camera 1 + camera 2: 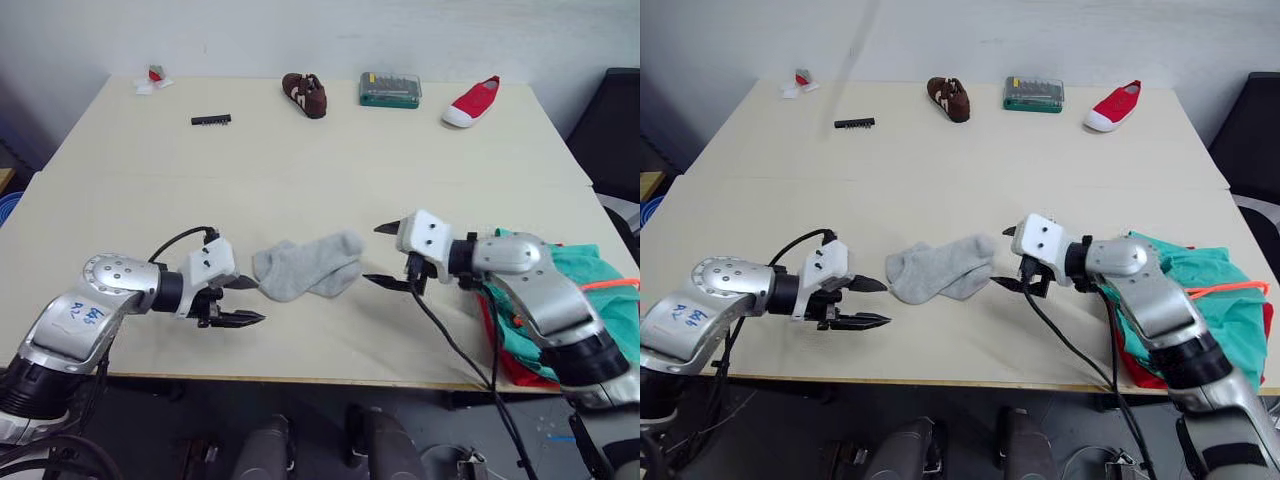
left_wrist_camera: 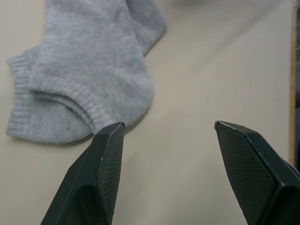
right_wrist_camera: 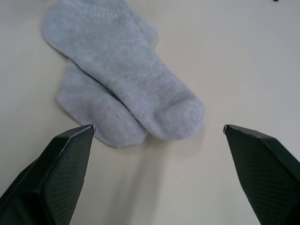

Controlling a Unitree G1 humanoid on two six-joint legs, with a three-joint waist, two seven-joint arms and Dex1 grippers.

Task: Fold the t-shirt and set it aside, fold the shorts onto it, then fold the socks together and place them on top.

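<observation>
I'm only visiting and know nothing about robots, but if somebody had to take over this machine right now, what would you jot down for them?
Left gripper: open, holding nothing, beside the cuff end of the socks.
Right gripper: open, holding nothing, at the toe end.
Socks: one lying over the other, flat on the table between the two grippers.
Shorts: lying on the t-shirt at the table's right front edge, under the right arm.
Done: shirt and shorts look stacked.
Left: fold the socks together and place them on the stack.

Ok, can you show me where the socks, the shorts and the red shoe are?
the socks [image 1: 305, 266], left eye view, middle of the top sock
the shorts [image 1: 1210, 300], right eye view, flat teal cloth
the red shoe [image 1: 472, 102], left eye view, its red upper
</observation>
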